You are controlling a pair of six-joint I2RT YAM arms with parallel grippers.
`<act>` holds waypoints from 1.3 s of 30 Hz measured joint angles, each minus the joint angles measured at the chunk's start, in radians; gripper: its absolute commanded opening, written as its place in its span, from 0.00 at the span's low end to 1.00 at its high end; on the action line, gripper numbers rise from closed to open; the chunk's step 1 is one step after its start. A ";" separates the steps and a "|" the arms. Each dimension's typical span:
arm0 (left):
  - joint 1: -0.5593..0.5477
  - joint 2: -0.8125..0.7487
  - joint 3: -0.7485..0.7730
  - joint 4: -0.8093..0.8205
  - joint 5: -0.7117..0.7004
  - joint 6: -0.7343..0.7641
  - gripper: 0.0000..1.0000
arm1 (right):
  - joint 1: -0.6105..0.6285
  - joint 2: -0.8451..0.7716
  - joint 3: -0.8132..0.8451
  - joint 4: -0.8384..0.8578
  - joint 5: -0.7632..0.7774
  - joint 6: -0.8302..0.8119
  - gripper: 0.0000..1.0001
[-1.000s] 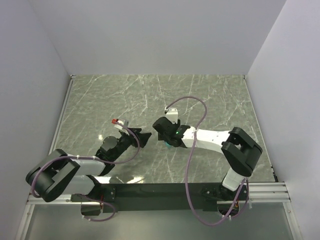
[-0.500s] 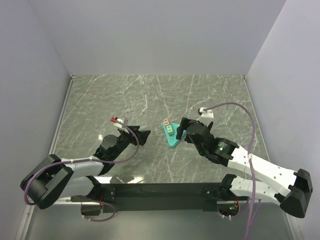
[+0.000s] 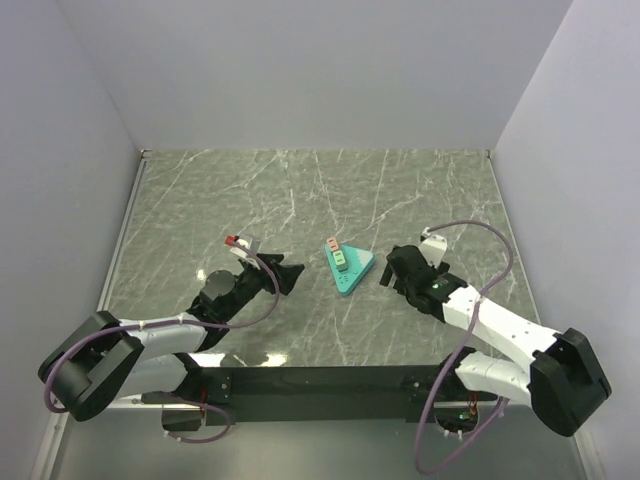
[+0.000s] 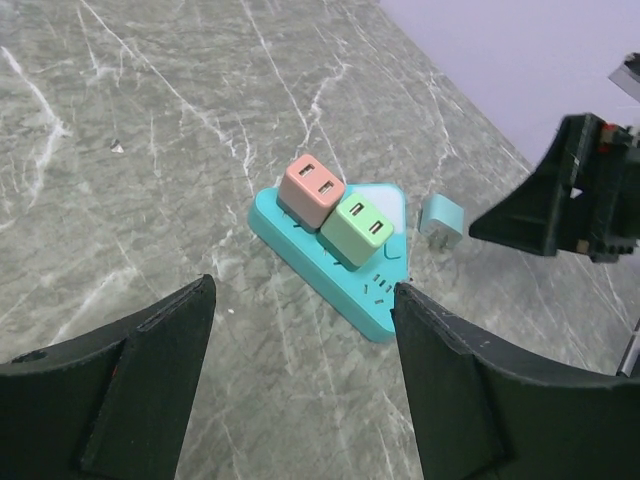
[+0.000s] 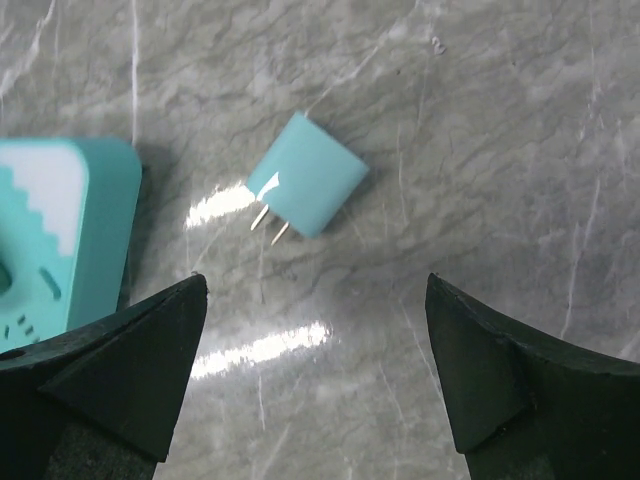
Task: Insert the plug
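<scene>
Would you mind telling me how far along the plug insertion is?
Done: pink plug and green plug sit in the power strip. In hand: nothing; the right arm hovers, jaws open, over the teal plug lying beside it. Left: grasp and insert it.

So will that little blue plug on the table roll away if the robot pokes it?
Probably not: the plug is boxy and lies on a flat side, so it should slide or spin, not roll. The table looks glossy, so it may skid easily. Its two thin prongs could catch or bend if pushed prong-first.
</scene>
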 measured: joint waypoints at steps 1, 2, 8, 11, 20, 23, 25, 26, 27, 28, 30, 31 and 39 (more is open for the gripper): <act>0.000 0.000 0.000 0.000 0.003 0.000 0.78 | -0.020 0.009 0.000 0.013 -0.008 -0.002 0.95; 0.000 0.000 0.000 0.000 0.007 0.000 0.78 | -0.033 0.023 0.000 0.025 -0.016 -0.003 0.96; 0.000 0.000 0.000 0.000 0.016 0.005 0.78 | -0.089 0.202 0.034 0.070 -0.060 -0.021 0.96; 0.000 0.000 0.000 0.000 0.016 0.008 0.78 | -0.106 0.266 0.075 0.087 -0.073 -0.026 0.96; 0.000 0.013 0.000 0.005 0.037 0.011 0.78 | -0.142 0.389 0.161 0.137 -0.086 -0.026 0.91; 0.000 0.022 0.000 0.004 0.042 0.014 0.78 | -0.144 0.418 0.162 0.137 -0.092 -0.022 0.86; 0.000 0.022 0.000 0.007 0.042 0.016 0.78 | -0.144 0.423 0.162 0.136 -0.095 -0.020 0.83; 0.000 0.022 -0.001 0.007 0.042 0.016 0.78 | -0.144 0.424 0.163 0.135 -0.095 -0.020 0.77; 0.000 0.021 -0.002 0.007 0.042 0.017 0.78 | -0.143 0.425 0.164 0.134 -0.095 -0.021 0.74; 0.000 0.020 -0.004 0.007 0.042 0.017 0.78 | -0.144 0.428 0.167 0.130 -0.095 -0.018 0.70; 0.000 0.013 -0.011 0.007 0.041 0.018 0.78 | -0.145 0.438 0.177 0.127 -0.093 -0.018 0.60; 0.000 0.007 -0.015 0.007 0.042 0.018 0.78 | -0.145 0.447 0.183 0.124 -0.093 -0.018 0.56; -0.025 -0.013 -0.045 0.016 0.029 0.034 0.78 | -0.148 0.481 0.217 0.121 -0.086 -0.024 0.00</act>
